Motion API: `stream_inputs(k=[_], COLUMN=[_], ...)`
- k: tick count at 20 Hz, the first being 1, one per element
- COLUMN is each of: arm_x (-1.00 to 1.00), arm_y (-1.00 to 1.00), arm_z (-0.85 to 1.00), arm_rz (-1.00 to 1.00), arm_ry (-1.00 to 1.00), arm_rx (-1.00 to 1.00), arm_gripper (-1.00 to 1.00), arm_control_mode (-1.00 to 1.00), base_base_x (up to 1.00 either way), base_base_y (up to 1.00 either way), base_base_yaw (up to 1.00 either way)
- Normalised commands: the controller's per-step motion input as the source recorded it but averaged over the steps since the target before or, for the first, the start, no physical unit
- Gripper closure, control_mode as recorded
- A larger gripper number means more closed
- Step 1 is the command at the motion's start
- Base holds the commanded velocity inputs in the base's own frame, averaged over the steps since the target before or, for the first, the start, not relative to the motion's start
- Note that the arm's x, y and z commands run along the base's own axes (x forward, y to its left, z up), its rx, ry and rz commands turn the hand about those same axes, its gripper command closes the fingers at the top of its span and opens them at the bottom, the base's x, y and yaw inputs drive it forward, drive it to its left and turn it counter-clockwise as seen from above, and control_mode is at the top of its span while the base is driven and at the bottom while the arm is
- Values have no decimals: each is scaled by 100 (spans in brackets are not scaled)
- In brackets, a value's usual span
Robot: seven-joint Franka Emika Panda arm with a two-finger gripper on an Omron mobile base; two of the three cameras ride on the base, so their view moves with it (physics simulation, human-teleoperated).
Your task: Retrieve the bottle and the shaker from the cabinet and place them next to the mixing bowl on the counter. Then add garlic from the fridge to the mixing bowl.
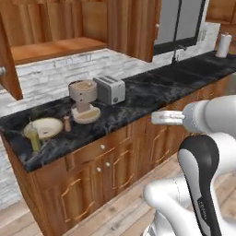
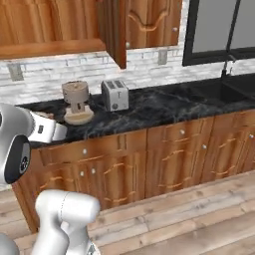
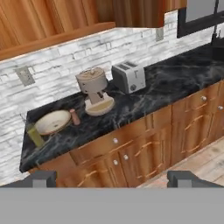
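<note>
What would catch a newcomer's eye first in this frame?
The black marble counter carries a silver toaster beside a tan coffee machine. At its left end stand a cream mixing bowl, a green bottle and a small brown shaker. The cabinet door above hangs open.

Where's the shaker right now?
The shaker stands on the counter near its left end, between the bowl and the coffee machine.

Far ahead of the gripper (image 3: 112, 178), on the counter (image 3: 175, 87): bottle (image 3: 35, 135) leftmost, then mixing bowl (image 3: 53, 121), shaker (image 3: 75, 117), coffee machine (image 3: 95, 92), toaster (image 3: 128, 76).
</note>
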Motion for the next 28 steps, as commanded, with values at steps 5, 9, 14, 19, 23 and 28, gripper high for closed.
stream_inputs(k=[5,9,14,19,23,28], arm_x=[0,0,0,0,0,0], arm_y=[0,0,0,0,0,0], arm_z=[0,0,0,0,0,0], arm_rz=[0,0,0,0,0,0], arm_ry=[0,0,0,0,0,0], arm_rx=[0,0,0,0,0,0], arm_gripper=[-100,-100,-100,-100,-100,-100], arm_control_mode=[100,100,100,100,100,100], base_base_x=[0,0,0,0,1,2], base_base_y=[0,15,19,20,28,29], base_base_yaw=[-100,-96,-94,-94,-91,-90])
